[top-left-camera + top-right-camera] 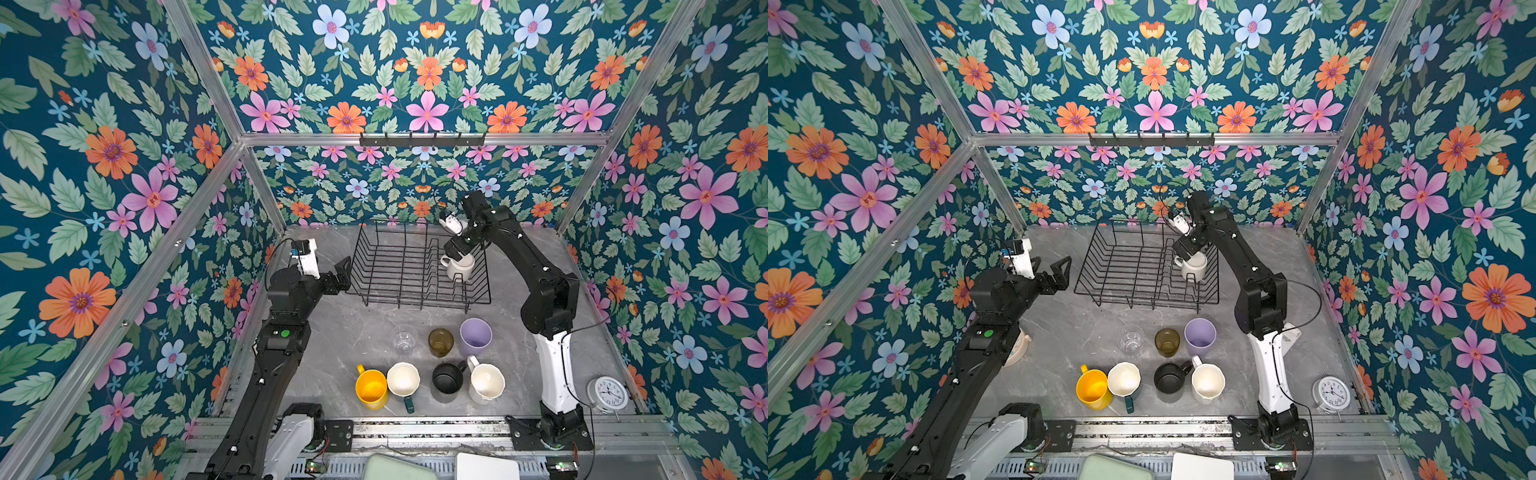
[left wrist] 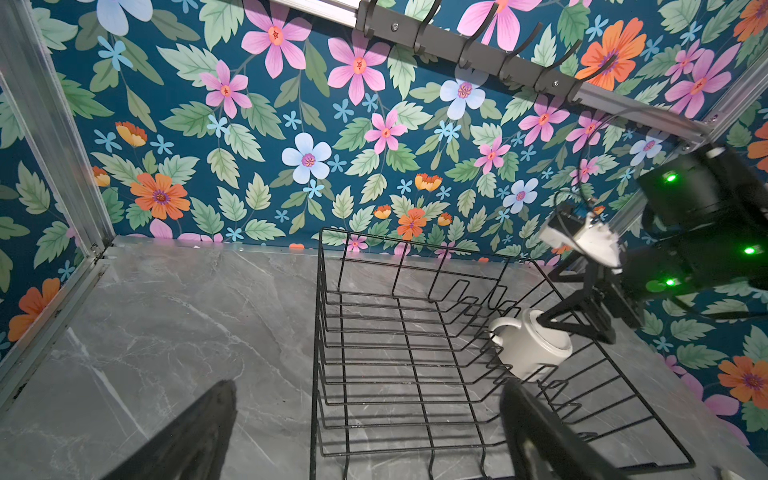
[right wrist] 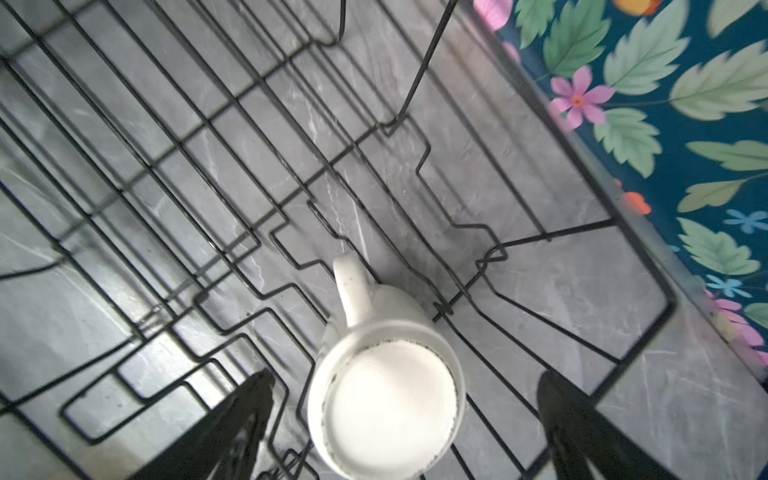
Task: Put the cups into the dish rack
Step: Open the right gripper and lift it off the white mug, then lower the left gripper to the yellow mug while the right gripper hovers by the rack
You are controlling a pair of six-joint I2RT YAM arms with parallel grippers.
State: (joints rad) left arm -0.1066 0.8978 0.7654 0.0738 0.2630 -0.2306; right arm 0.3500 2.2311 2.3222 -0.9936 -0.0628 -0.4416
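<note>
**Right gripper (image 3: 405,419) spread wide over the bottom-up mug (image 3: 390,399) in the dish rack (image 1: 399,270)**

You have the right gripper's jaws standing far apart, one on each side of the bottom-up mug. The right wrist view shows a gap on both sides, so it grasps nothing. That mug is white and sits base upward among the prongs at the right end of the dish rack, its handle pointing toward the rack's middle.

Your left gripper (image 1: 338,276) is also spread and empty. It hangs above the grey table (image 1: 332,332), just beside the rack's left wall.

Seven other cups stand upright on the table on the near side of the rack, in two rows. In the row closer to the rack you see, from left to right:
- a clear glass (image 1: 404,340)
- an amber glass (image 1: 440,341)
- a lilac tumbler (image 1: 476,337)

In the nearer row:
- a yellow mug (image 1: 371,388)
- a dark-green mug (image 1: 403,380) with a pale inside, side by side with the yellow one
- a black mug (image 1: 448,377)
- a white mug (image 1: 486,382)

A round clock (image 1: 607,394) sits in the near right corner.
</note>
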